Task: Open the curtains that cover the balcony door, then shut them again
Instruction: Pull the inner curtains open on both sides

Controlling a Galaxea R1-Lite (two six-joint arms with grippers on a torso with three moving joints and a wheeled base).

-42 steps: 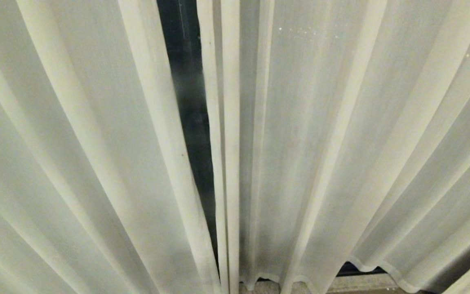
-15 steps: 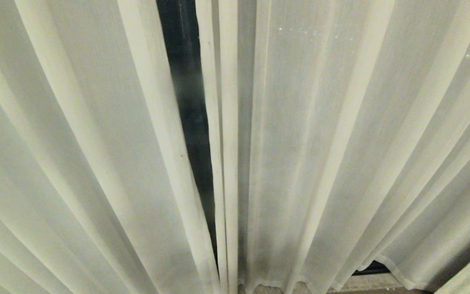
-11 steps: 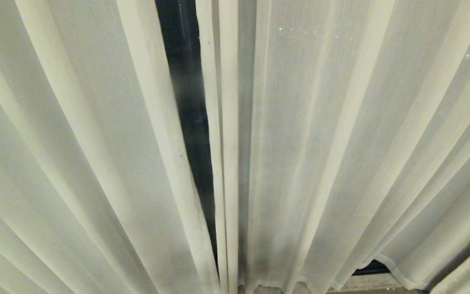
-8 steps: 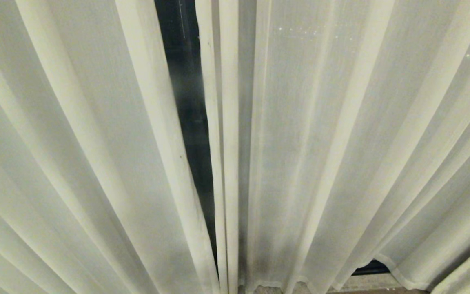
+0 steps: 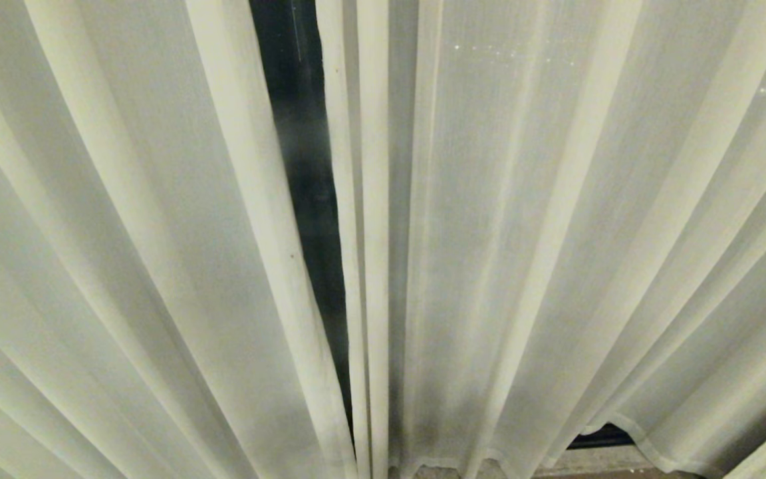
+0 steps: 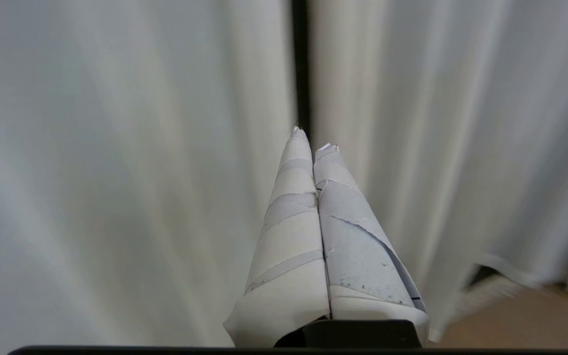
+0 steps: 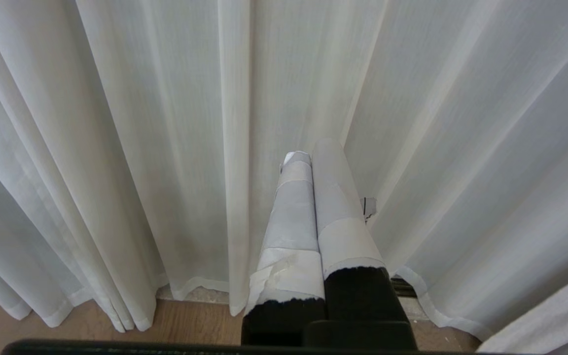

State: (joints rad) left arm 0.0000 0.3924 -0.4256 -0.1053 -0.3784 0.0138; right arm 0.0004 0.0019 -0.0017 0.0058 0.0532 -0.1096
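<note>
Two cream pleated curtains hang drawn before me, the left panel [image 5: 124, 233] and the right panel [image 5: 556, 233]. A narrow gap between their edges shows a strip of the dark balcony door [image 5: 300, 133]. Neither gripper shows in the head view. In the left wrist view my left gripper [image 6: 311, 140] is shut and empty, its taped fingers [image 6: 289, 236] pressed together and pointing at the dark gap [image 6: 302, 64] between the panels. My right gripper [image 7: 311, 153] is also shut and empty, held low in front of the right panel's folds [image 7: 461, 148].
The curtain hems end just above a pale sill [image 5: 596, 462] and a dark door track [image 5: 599, 436]. Wooden floor [image 7: 190, 325] lies below the hems in the right wrist view. Fabric fills the rest of every view.
In the head view the right panel's lower hem has swayed a little. The gap between the panels is about as wide as before. No gripper has entered that view.
</note>
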